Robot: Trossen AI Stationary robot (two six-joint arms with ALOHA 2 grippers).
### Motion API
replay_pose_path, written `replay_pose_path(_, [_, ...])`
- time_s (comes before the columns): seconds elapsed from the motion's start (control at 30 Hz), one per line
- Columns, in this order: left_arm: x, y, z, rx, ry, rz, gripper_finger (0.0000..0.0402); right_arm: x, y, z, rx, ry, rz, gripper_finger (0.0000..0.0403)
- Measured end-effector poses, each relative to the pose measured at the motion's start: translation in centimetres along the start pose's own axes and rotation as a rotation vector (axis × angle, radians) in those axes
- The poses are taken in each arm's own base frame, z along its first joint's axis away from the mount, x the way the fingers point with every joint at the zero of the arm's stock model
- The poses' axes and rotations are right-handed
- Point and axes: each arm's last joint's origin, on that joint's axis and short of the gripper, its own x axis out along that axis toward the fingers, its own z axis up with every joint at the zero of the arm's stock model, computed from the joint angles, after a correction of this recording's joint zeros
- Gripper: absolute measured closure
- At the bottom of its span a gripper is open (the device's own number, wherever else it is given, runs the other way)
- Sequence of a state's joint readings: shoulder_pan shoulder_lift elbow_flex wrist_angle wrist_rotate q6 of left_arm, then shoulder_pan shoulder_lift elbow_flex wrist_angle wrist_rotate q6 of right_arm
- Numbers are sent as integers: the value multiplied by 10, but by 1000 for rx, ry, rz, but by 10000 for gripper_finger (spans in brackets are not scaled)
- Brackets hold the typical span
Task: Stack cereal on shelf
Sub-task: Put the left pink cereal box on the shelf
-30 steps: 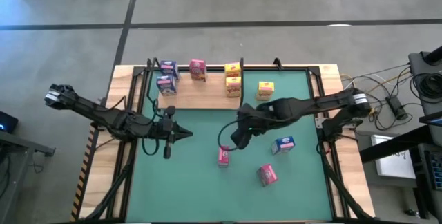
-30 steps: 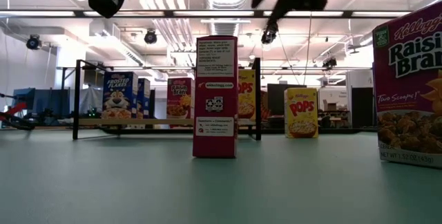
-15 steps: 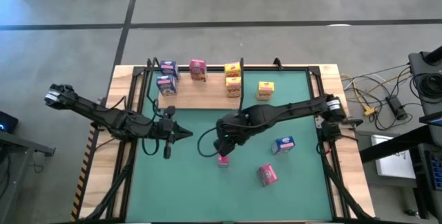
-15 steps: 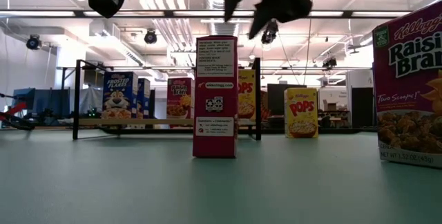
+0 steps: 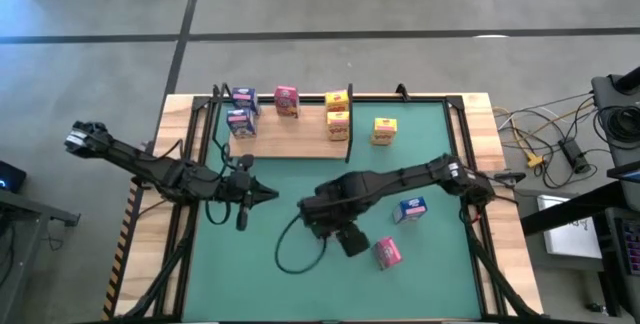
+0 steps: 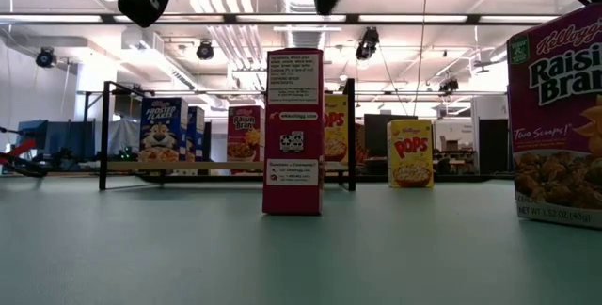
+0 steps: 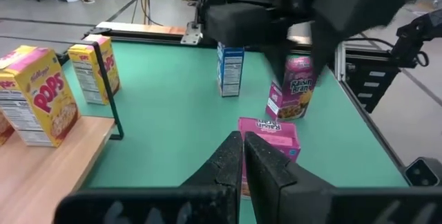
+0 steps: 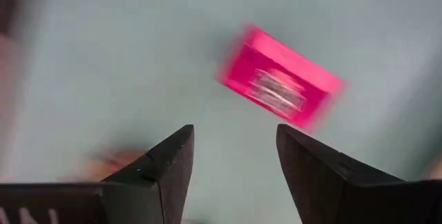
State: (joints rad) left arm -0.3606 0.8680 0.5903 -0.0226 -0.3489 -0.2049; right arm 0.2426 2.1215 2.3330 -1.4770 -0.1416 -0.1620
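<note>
Right wrist view: open right gripper (image 8: 235, 162) hovers above the upright pink box (image 8: 280, 86). Left gripper (image 5: 268, 195), closed and empty, waits well left of it. Light, crushable cardboard; pinch its flat sides gently

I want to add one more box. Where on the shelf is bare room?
The shelf is bare along its near edge, and between the pink box and yellow boxes. Its far-left corner is crowded by the blue boxes.

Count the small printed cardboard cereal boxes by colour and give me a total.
yellow cardboard cereal boxes: 3
pink cardboard cereal boxes: 3, one hidden under the right arm from above
blue cardboard cereal boxes: 3
Total: 9
</note>
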Motion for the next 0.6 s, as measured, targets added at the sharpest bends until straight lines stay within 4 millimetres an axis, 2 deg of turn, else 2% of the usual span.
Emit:
replay_pose_path(0.13, [0,-2,-1,-10,3,-11,401,13,9,2,-291,131,-200,207])
replay_pose_path(0.23, [0,-3,-1,-10,3,-14,401,22,14,4,-443,181,-248,206])
replay_pose_path(0.6, [-1,-8,0,-24,-22,-43,401,34,9,12,-741,218,-307,206])
